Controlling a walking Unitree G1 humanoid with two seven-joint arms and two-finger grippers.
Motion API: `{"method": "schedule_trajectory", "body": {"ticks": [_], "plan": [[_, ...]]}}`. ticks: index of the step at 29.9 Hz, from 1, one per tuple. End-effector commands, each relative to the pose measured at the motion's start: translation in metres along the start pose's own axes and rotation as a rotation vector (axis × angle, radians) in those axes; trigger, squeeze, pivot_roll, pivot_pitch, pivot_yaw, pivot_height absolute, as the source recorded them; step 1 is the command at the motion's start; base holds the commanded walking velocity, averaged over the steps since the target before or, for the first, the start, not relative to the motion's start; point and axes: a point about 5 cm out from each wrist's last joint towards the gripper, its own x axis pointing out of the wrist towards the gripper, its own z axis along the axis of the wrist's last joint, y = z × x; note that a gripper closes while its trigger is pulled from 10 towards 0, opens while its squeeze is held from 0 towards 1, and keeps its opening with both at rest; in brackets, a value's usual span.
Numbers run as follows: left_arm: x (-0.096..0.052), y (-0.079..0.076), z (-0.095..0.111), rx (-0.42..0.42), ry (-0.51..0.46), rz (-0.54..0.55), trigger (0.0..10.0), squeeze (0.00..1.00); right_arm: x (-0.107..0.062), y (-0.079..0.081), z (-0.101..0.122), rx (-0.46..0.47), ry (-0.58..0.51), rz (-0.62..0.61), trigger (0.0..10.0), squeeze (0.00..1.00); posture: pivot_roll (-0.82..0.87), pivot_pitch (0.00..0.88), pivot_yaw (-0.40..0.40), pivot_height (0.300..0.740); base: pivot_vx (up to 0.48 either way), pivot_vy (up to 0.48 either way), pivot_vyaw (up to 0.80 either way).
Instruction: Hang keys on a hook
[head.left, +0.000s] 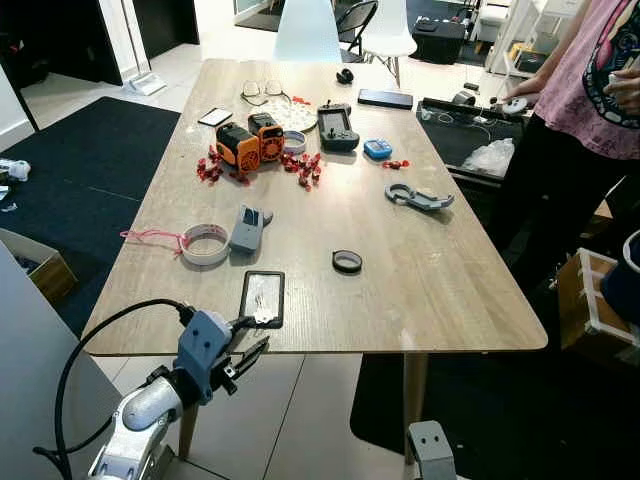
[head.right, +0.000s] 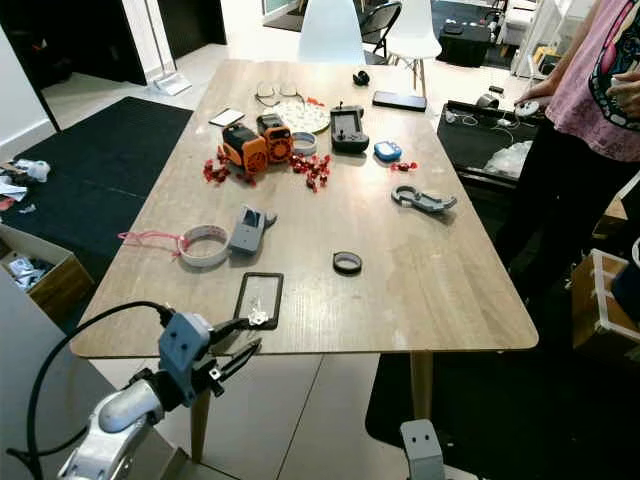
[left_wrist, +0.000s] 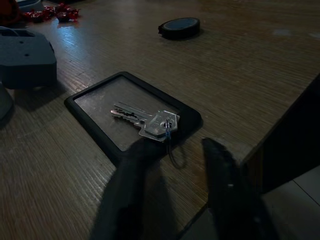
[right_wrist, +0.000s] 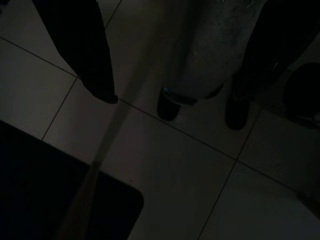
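Left tool (head.left: 252, 345) open at table edge, key (left_wrist: 145, 121) in black tray (head.left: 262, 298)

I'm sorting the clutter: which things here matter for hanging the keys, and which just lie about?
Job:
keys on the black tray
left gripper, fingers open

Lying about:
tape roll
orange tool
carabiner
black ring
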Motion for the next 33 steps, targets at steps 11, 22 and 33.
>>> {"method": "schedule_trajectory", "body": {"ticks": [11,22,33], "plan": [[0.0013,-0.0047,-0.0021,-0.008,0.021,-0.009,10.0,0.00,-0.0011,-0.0011,-0.0038,0.008,0.011,-0.005,10.0,0.00,0.07,0.104,-0.043,0.740,0.000,0.000,0.00],[0.0046,-0.0077,-0.0009,-0.019,0.014,-0.012,10.0,0.00,-0.0006,-0.0008,-0.0023,0.007,0.007,-0.005,10.0,0.00,0.07,0.098,-0.042,0.740,0.000,0.000,0.00],[0.0055,-0.0080,-0.0015,-0.022,0.020,-0.013,7.7,0.00,-0.0006,-0.0007,-0.0022,0.006,0.006,-0.006,10.0,0.00,0.07,0.089,-0.041,0.740,0.000,0.000,0.00]]}}
